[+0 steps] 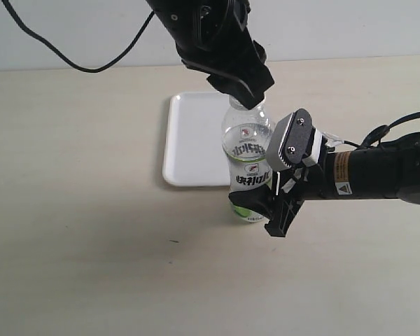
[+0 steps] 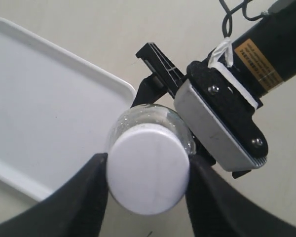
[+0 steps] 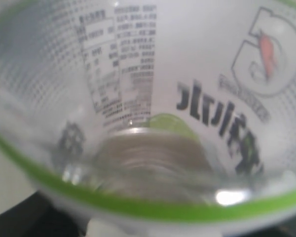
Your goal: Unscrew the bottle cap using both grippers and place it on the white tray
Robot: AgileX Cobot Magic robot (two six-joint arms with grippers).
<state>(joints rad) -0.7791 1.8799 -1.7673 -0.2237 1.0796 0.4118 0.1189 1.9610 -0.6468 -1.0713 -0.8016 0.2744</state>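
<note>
One step seemingly in hand, unscrewing: right gripper [image 1: 266,178] clamping bottle [image 1: 248,143] around labelled body; left gripper [image 1: 248,94] above it pinching bottle cap [image 2: 148,170], sitting on neck. Next move probably needing twist, lift, carry to white tray [image 1: 192,140] just beside left gripper.

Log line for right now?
left gripper: closed on bottle cap | right gripper: holding bottle upright | white tray: cap not yet placed

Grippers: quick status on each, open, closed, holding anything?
Left gripper: closed on the bottle cap, a finger against each side.
Right gripper: closed on the bottle, holding its labelled body.
</note>
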